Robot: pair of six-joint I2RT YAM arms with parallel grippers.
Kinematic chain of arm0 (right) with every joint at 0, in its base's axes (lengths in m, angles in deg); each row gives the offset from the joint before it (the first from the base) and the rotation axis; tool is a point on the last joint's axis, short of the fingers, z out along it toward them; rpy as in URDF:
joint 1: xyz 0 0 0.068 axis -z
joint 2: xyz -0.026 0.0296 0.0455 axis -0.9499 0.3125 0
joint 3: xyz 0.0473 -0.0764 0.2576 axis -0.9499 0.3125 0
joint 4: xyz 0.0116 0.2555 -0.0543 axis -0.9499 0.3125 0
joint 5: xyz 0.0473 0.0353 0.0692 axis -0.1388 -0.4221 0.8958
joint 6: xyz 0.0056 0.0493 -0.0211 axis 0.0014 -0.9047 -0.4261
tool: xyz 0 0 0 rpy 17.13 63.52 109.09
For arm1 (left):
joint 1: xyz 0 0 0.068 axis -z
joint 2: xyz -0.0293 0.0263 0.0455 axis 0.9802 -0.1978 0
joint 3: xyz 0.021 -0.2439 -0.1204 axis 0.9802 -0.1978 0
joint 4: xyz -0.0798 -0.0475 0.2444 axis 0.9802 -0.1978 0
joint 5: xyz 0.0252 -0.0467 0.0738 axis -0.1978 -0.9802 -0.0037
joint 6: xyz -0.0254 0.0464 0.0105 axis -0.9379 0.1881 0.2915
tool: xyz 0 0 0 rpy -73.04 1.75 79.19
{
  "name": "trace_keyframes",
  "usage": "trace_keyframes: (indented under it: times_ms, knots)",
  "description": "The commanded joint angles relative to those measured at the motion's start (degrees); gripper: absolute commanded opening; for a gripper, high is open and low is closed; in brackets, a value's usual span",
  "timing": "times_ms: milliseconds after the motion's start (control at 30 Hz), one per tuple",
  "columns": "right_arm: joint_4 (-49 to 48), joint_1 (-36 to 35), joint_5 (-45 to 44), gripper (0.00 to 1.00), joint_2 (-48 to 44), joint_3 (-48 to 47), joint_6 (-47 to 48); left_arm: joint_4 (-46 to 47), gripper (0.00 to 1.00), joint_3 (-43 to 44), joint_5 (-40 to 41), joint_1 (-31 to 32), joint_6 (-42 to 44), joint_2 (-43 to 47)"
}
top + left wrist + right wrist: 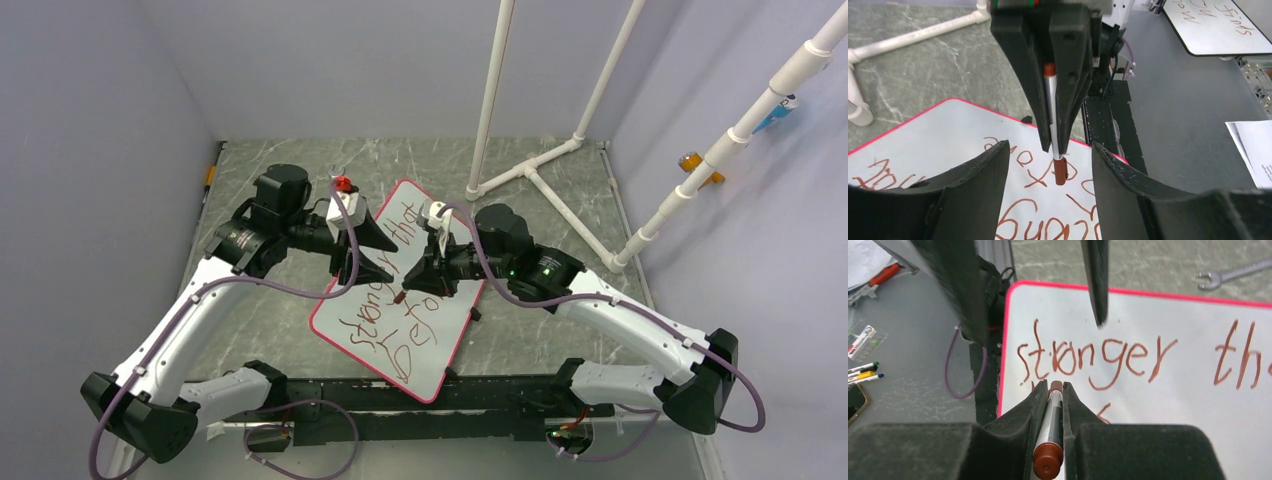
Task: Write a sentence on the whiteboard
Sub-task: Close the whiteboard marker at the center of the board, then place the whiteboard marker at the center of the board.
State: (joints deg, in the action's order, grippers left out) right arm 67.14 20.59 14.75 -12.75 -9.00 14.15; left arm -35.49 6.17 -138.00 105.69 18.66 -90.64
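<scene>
Whiteboard (452,335), glossy white with a pink-red rim, is lying flat on the green marbled worktop (270,340) carrying the dark-red handwritten sentence (385,320), while the right hand (1055,390) is pinching a white, dark-red-ended marker (1052,425) steady, the spread left hand (1049,147) flanking its lower end, probably for capping.

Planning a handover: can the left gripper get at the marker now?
Probably yes: the left gripper stands open facing the marker's free end, which pokes out of the right gripper; nothing between.

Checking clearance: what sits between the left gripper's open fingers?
The marker, clamped in the right gripper, its dark-red end over the whiteboard, clear of the left gripper on both sides. The left wrist view shows it.
</scene>
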Motion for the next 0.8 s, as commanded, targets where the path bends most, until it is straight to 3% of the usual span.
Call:
trace_keyframes:
  times_ms: [0,33,67,400,533,767]
  knots:
    - [2.04,0.13,-5.94,0.00,-2.69,0.99,-1.57,5.24,0.75,0.17,-1.88,-0.80,-1.35,2.21]
    - [1.97,0.21,-7.10,0.00,-3.36,1.34,-1.73,5.55,0.96,0.05,-1.66,-0.87,-1.74,2.33]
    - [1.81,0.21,-8.40,0.00,-4.04,1.89,-1.88,5.59,0.99,0.10,-1.54,-0.96,-1.75,2.33]
    - [-1.50,2.51,-29.25,0.00,-11.23,8.41,-7.24,10.77,0.99,-2.22,2.48,-2.44,-5.11,4.90]
    - [-2.18,3.55,-42.50,0.00,-13.66,10.72,-10.27,14.54,0.99,-3.66,8.84,-3.53,-8.35,6.01]
    - [-3.14,6.60,-57.85,0.00,-15.64,14.34,-16.58,16.78,0.99,-3.64,21.91,-5.30,-14.46,5.95]
